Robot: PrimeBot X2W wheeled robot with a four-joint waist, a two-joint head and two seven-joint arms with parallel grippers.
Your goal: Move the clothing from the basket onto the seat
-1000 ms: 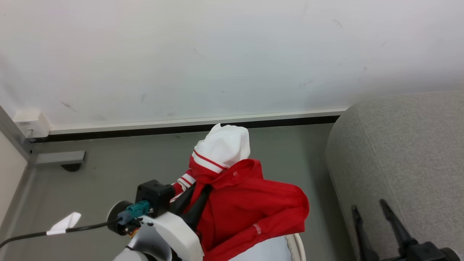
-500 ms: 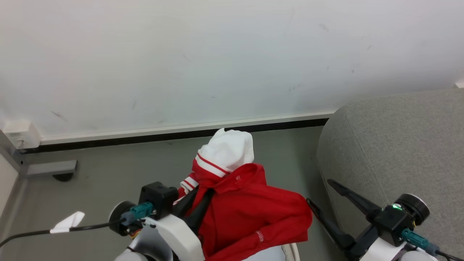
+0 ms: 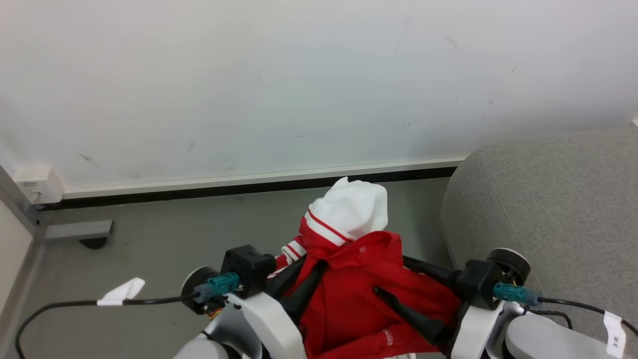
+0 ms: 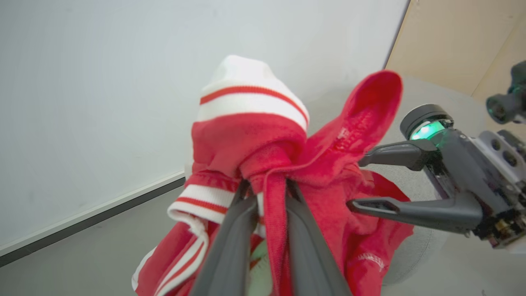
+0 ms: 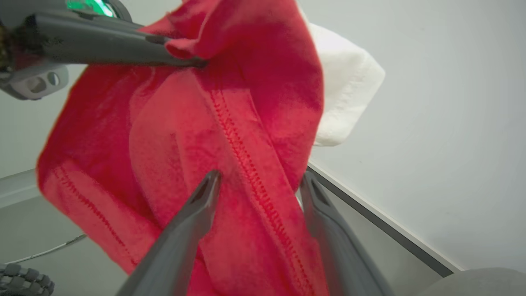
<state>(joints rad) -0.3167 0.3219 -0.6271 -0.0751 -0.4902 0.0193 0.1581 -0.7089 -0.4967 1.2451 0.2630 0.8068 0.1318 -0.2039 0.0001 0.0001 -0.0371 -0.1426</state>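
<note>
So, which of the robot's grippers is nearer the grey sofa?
Right. The right gripper, open around the red hoodie, is beside the sofa; the left gripper clamps its far side.

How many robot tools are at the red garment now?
2. The left tool is shut on the bright red hooded garment near its top; the right tool is open, straddling a fold of it.

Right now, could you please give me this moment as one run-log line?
left gripper: shut on clothing | right gripper: open around clothing | clothing: lifted, not yet on seat
</note>
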